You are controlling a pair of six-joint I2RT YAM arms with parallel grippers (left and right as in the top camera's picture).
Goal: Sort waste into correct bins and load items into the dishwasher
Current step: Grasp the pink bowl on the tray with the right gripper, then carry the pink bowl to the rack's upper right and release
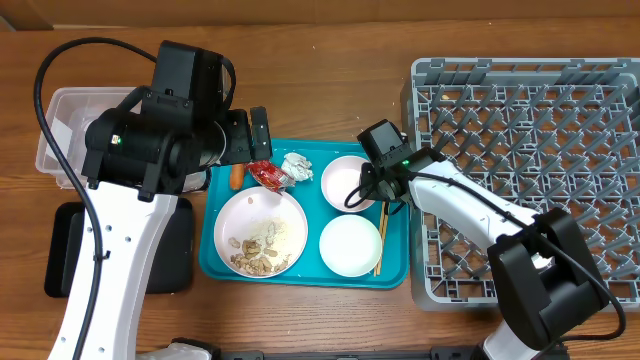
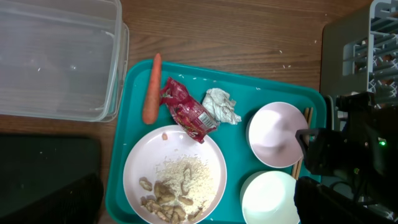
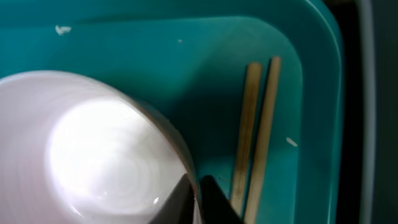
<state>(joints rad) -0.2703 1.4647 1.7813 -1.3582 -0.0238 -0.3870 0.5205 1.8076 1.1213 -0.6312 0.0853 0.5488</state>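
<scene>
1. Bowl (image 1: 347, 182) nearest the tissue (image 1: 297, 167) sits in the teal tray (image 1: 310, 278), just beside the chopsticks (image 3: 255, 137).
2. Our right pincer (image 3: 198, 196) pinches its rim, jaws narrow.
3. We see our left pincer (image 1: 247, 135) spread wide above the carrot (image 1: 236, 176) and red wrapper (image 1: 268, 174), holding nothing.

Glossy white bowl (image 3: 93, 149), wooden chopsticks (image 3: 255, 130)
</scene>
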